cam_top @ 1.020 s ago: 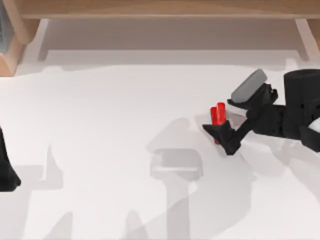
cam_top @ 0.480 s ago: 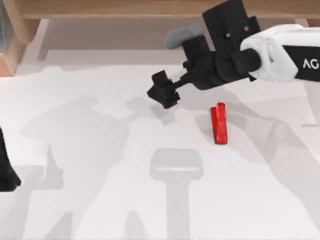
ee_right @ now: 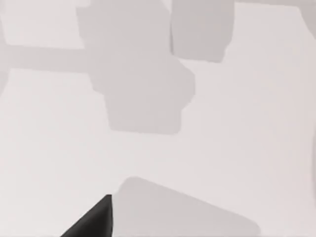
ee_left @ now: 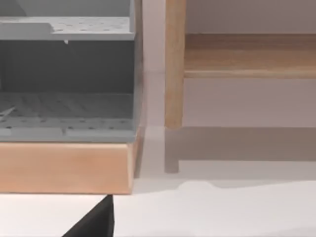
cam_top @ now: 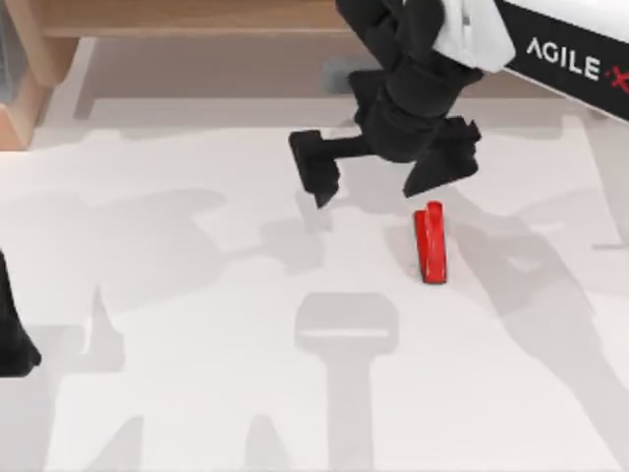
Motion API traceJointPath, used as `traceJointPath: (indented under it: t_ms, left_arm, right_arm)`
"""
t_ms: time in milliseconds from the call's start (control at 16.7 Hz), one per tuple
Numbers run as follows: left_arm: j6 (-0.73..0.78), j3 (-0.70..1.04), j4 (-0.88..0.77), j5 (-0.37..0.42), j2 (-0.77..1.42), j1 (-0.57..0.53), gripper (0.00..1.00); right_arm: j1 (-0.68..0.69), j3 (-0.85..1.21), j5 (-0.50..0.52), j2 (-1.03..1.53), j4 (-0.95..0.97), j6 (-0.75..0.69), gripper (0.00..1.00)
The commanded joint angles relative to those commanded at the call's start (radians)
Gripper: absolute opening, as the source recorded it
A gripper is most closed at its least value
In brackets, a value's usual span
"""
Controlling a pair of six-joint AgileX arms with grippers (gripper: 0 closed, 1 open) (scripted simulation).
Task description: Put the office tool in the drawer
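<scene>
From above, the red office tool (cam_top: pixel 430 244) lies flat on the white table (cam_top: pixel 177 393), right of centre, its long axis running near to far. Nothing touches it. The right gripper (cam_top: pixel 378 167) hangs over the table just beyond the tool's far end and slightly left of it, with one dark finger reaching left and the other sitting close above the tool's far tip. The fingers stand spread and hold nothing. Along the far edge runs a wooden cabinet frame (cam_top: pixel 187 18). The left arm (cam_top: pixel 14 334) is parked at the left edge of the table; whether its fingers are spread or closed I cannot tell.

The left wrist view looks at the furniture: a grey drawer (ee_left: pixel 66 113) with a perforated floor, set in a wooden front (ee_left: pixel 64 165), beside a wooden post (ee_left: pixel 174 74). The drawer sits at the far left, well apart from the tool.

The right wrist view shows bare table with grey shadows and one dark fingertip (ee_right: pixel 94 219).

The risk, as I judge it, is in the alignment. The gripper sits off the tool's middle, so closing from here could catch only the tip and flip or push the narrow, glossy bar away. The long carry to the far left also gives a weak grip time to slip.
</scene>
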Motion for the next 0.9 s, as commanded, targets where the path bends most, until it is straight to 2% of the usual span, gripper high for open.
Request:
traceJointPath:
  t_ms: [180,360,900]
  left_arm:
    - [0.000,0.000,0.000,0.000,0.000,0.000,1.00]
    - [0.000,0.000,0.000,0.000,0.000,0.000,1.00]
    - [0.000,0.000,0.000,0.000,0.000,0.000,1.00]
  right_arm:
    - [-0.051,0.093,0.080,0.057,-0.168,0.113,1.00]
    - [-0.097,0.127,0.126,0.089,-0.245,0.172,1.00]
    - [-0.097,0.087,0.126,0.094,-0.203,0.174,1.00]
